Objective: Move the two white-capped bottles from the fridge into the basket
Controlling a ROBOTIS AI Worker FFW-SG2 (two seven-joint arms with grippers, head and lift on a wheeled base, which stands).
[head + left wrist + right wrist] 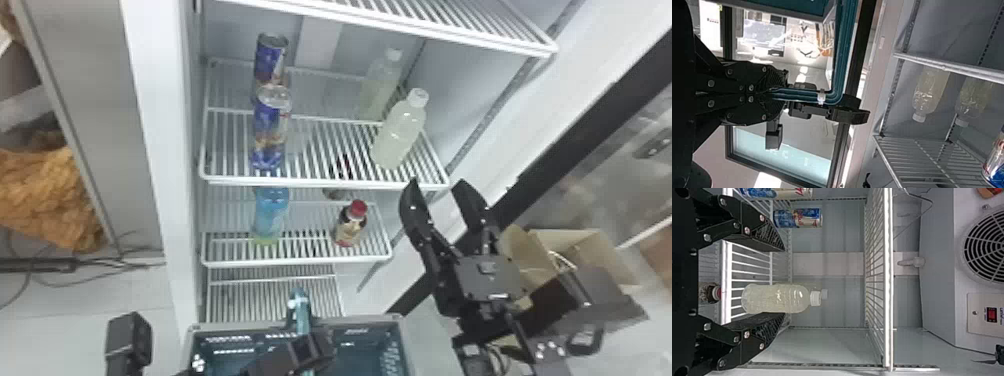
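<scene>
Right gripper (pixel 436 184) spread near front white-capped bottle (pixel 400 131), stood on fridge shelf (pixel 310 182); grasp apparently being lined up; bottle to be centred, then gripped. Basket handle (pixel 844 58) clamped by left gripper (pixel 777 94).

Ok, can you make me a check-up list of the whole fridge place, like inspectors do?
Surface: white wire shelf, under both bottles
Job's things: front bottle and rear bottle upright; basket in front of the fridge
Clutter: cans on the same shelf; red-capped bottle one shelf lower
Grippers: left shut on the basket's handle; right open
Cables: some on the floor, left
Surroundings: cardboard box, right
</scene>
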